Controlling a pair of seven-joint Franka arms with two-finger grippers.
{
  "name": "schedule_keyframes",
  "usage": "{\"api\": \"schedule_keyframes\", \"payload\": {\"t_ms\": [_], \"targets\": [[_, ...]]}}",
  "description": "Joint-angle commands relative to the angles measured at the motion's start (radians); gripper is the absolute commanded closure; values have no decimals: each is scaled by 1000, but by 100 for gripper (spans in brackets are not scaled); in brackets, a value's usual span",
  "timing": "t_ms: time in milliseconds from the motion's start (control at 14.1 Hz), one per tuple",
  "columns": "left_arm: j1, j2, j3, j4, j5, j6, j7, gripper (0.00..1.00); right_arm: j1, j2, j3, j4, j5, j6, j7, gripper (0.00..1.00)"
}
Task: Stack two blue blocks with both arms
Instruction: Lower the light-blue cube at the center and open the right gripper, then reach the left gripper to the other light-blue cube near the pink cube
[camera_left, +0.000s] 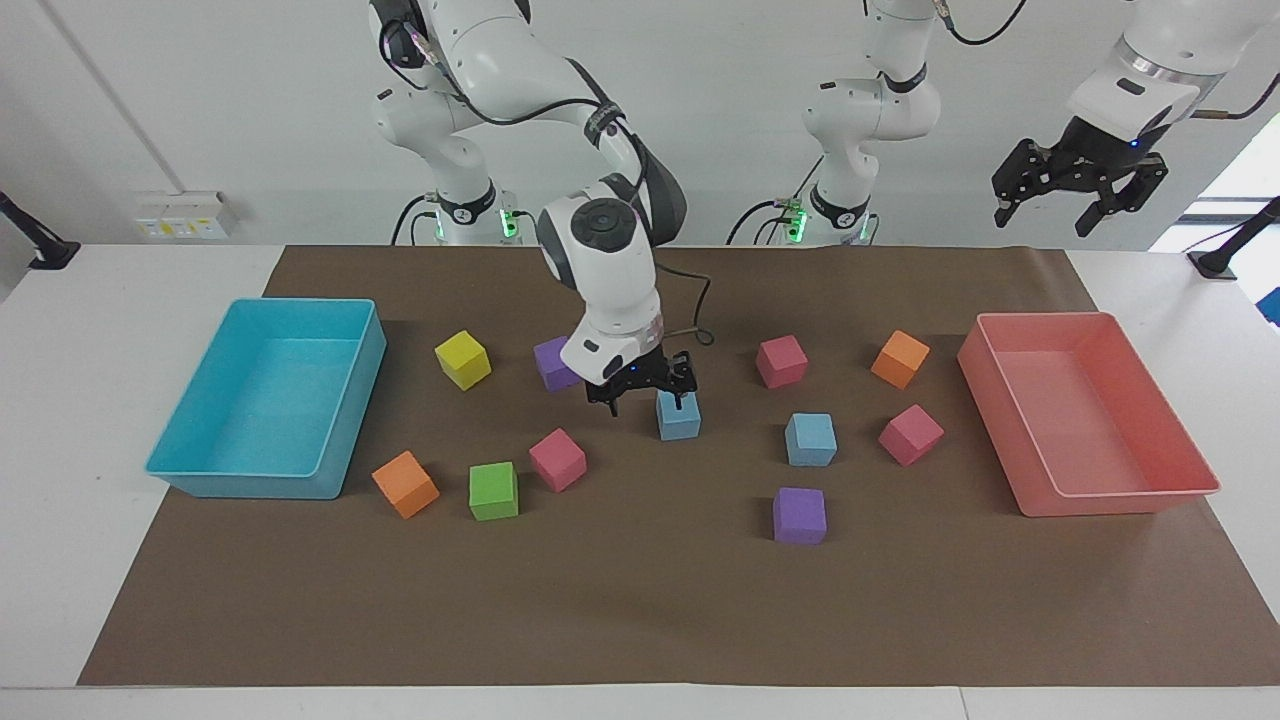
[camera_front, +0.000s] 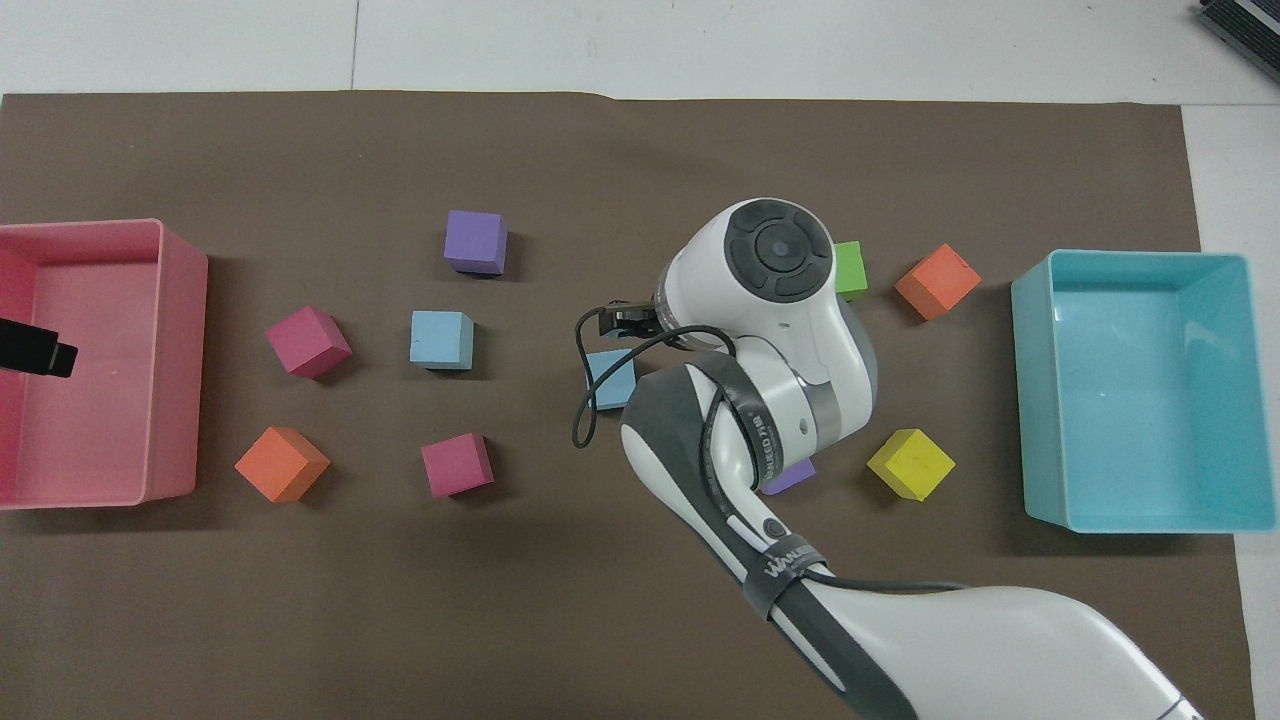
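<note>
One blue block (camera_left: 679, 418) (camera_front: 612, 375) sits on the brown mat near the middle. The second blue block (camera_left: 810, 440) (camera_front: 441, 339) lies beside it, toward the left arm's end. My right gripper (camera_left: 648, 393) (camera_front: 625, 321) hangs open, well above the mat, higher than the first block's top, on the side toward the right arm's end. It holds nothing. My left gripper (camera_left: 1076, 195) waits high up, open and empty, over the pink tray's end of the table. One of its fingertips (camera_front: 36, 352) shows over the pink tray in the overhead view.
A cyan tray (camera_left: 345, 390) stands at the right arm's end and a pink tray (camera_left: 1100, 502) at the left arm's end. Scattered cubes lie around: purple (camera_left: 799, 515), pink (camera_left: 557, 459), green (camera_left: 493, 490), orange (camera_left: 405, 484), yellow (camera_left: 463, 359) and several more.
</note>
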Motion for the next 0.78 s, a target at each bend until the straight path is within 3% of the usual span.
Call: {"api": "schedule_keyframes", "payload": {"t_ms": [0,142,284,426,640,711], "targets": [[-24,-28,2,-37,8,29,-27,0,-38,-53,12,-95,95,17,-87,0],[-25,-25,0,-39,8,38,-41,0,-68,-76,12,-148,226,18,-213,0],[-50,-16,0,-48,8,57,-47,0,-101,-88,10,-185,302,9,-378,16],[-70,-25,2,-95,8,115,-58,0,-130,-96,12,-213,328,9,-405,27],[-102,-13,0,-120,8,149,-96,0,-131,-93,12,-225,373,17,-446,51],[-123,-13,2,-164,8,201,-127,0,-131,-93,12,-231,388,17,-460,72]]}}
